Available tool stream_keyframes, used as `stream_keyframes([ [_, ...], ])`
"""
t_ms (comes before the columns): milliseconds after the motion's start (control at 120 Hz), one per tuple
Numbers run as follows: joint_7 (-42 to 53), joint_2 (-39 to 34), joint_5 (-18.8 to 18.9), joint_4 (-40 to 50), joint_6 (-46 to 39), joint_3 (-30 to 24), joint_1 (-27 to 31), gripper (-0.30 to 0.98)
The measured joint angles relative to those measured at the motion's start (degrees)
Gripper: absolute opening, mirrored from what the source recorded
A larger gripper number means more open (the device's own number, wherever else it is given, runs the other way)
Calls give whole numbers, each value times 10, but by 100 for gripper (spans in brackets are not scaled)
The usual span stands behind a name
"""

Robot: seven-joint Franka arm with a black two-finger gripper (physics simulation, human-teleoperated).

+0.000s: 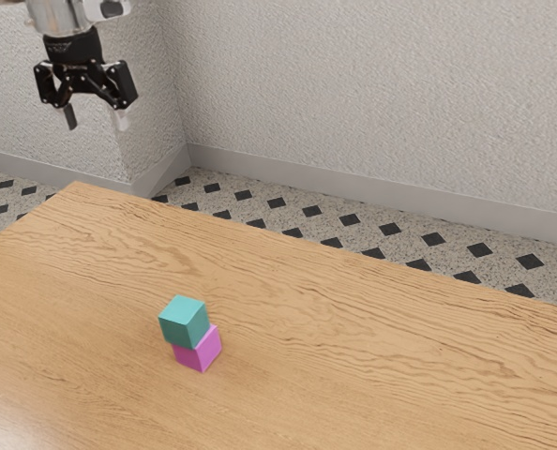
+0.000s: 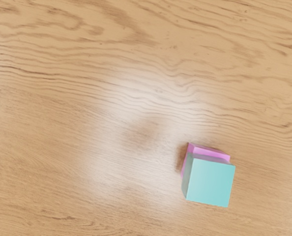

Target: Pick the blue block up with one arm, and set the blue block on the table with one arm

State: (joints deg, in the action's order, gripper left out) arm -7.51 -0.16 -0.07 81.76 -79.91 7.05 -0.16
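Blue block (image 1: 184,321) sits on pink block (image 1: 200,351), looks offset. Risk: low or off-center grip drags pink along; sideways nudge topples stack onto tabletop (image 1: 353,375). Tool (image 1: 95,118) empty, fingers spread, pointing down, high up, well apart from both.

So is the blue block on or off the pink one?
On. The blue block sits atop the pink one, a bit askew; the gripper hangs open, away from both.
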Motion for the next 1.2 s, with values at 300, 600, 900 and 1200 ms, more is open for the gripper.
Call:
stream_keyframes([
  [300, 4, 5, -2, -78, 18, -13, 31, 69],
  [600, 5, 9, -2, -164, 71, -23, 52, 69],
  [900, 7, 10, -3, -158, 81, -25, 0, 69],
  [1200, 14, -94, 0, 200, -81, -87, -36, 69],
])
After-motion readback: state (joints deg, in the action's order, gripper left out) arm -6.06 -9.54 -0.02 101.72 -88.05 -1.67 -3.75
